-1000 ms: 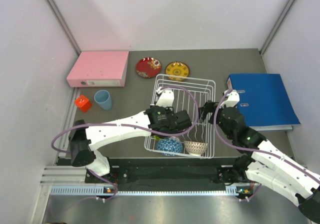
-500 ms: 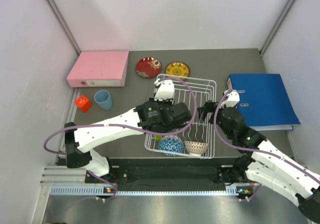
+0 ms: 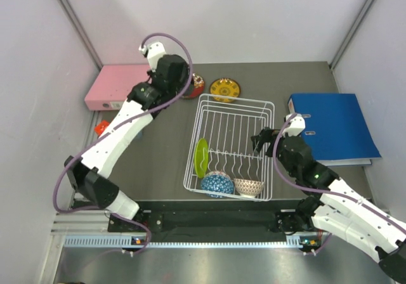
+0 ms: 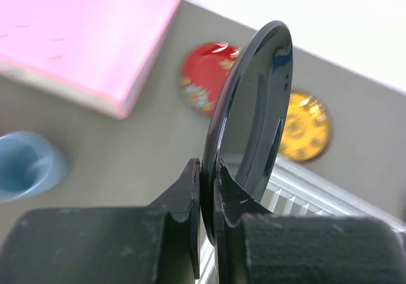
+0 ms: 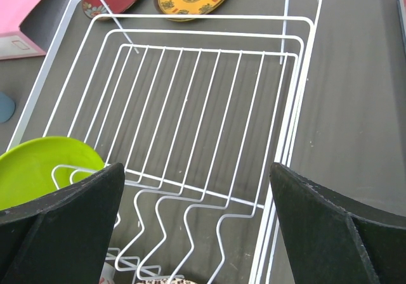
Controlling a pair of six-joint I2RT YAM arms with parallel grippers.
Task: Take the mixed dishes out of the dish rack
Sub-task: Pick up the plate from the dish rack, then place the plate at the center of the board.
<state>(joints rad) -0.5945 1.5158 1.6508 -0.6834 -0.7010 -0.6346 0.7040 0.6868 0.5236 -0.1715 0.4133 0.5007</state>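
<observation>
Rack (image 3: pixel 235 97) holds green plate (image 3: pixel 201 157) on edge, three bowls (image 3: pixel 216 184) at its near end. Left gripper (image 4: pixel 208 170) pinches dark plate (image 4: pixel 254 106) by its rim, above red plate (image 4: pixel 206 78). Right gripper (image 5: pixel 196 189) gapes empty over rack.

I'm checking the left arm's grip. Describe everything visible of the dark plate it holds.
The dark plate is round, glossy and near black, likely glazed ceramic, with light reflecting off its face. It stands on edge, leaning slightly right, its lower rim pinched in the shut left gripper. It hangs above the table, and nothing else touches it. Behind it lie the red plate and yellow plate.
</observation>
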